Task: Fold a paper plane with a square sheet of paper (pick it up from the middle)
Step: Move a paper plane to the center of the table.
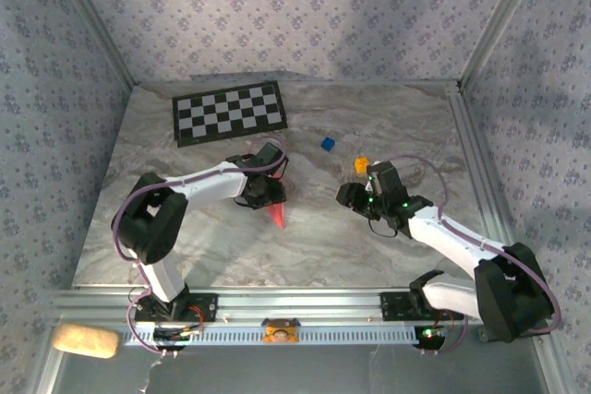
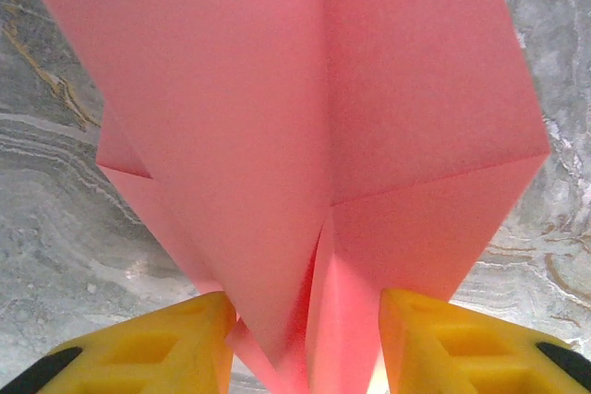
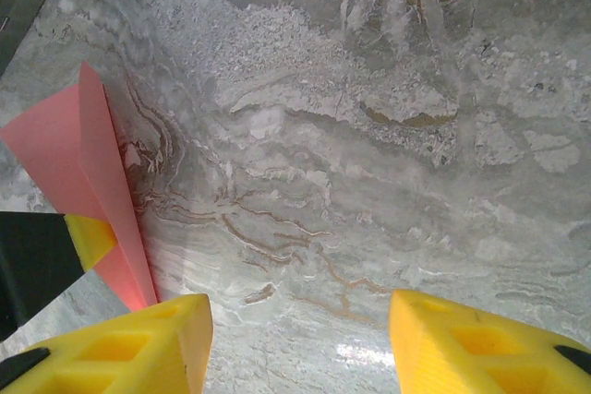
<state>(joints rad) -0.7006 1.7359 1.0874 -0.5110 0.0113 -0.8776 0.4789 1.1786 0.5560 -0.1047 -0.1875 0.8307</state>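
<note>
left gripper (image 1: pixel 265 193): part open around the paper plane (image 1: pixel 276 216), yellow fingers (image 2: pixel 166 348) on either side of the folded keel in the wrist view, not pinching it yet by the look of it

paper plane: salmon pink, out over the middle of the table (image 1: pixel 369 256), a bit left of centre, sharp tip aimed at the near edge

plane up close (image 2: pixel 305 117): centre crease running straight up the shot, wings spreading wide to either side, crisp folds

tip touching the marble or just above it: can't tell, honestly

right gripper (image 1: pixel 349 196): part open, nothing between the yellow pads (image 3: pixel 138 348) but bare marble; sitting to the right of the plane, near it but apart

from the right wrist cam: plane (image 3: pixel 78 154) at the left edge, standing up on its fold, one black-and-yellow finger of the left gripper in front of it

checkerboard (image 1: pixel 229 111): black-and-white mat lying flat at the far left of the table, well apart from the plane

blue block (image 1: pixel 327 143): small, just right of the checkerboard

orange block (image 1: pixel 361 164): small too, right beside the right arm's wrist

table surface: grey marble look with brownish veins
</note>
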